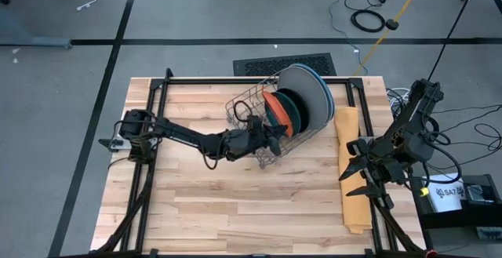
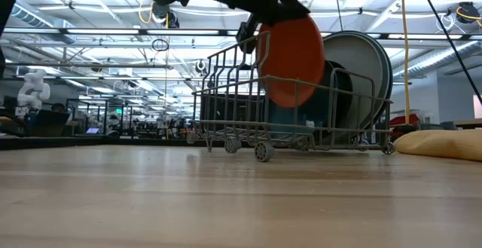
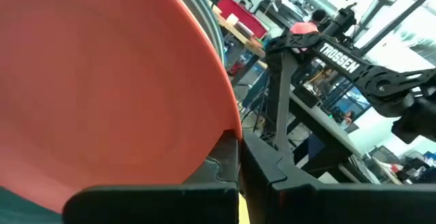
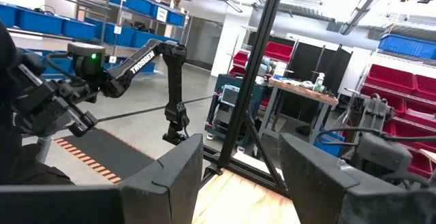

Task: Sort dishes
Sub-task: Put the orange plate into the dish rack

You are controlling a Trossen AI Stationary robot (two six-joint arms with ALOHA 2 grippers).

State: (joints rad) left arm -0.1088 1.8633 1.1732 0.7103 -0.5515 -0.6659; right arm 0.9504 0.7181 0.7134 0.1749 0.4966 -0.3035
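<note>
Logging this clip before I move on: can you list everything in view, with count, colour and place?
wire rack: one, grey, far centre of the table.
orange plate: one, at the rack's front, gripped by the left arm.
other plates: teal, dark, grey and blue ones upright in the rack; exact count unclear.
cloth: one, yellow-orange, folded, along the table's right edge.
table: one, light wood.
left gripper: fingers shut on the orange plate at the rack.
right gripper: fingers open, over the cloth.

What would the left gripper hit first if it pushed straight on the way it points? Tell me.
Probably the teal plate just behind the orange plate that the left gripper holds in the wire rack; depth is uncertain.
</note>
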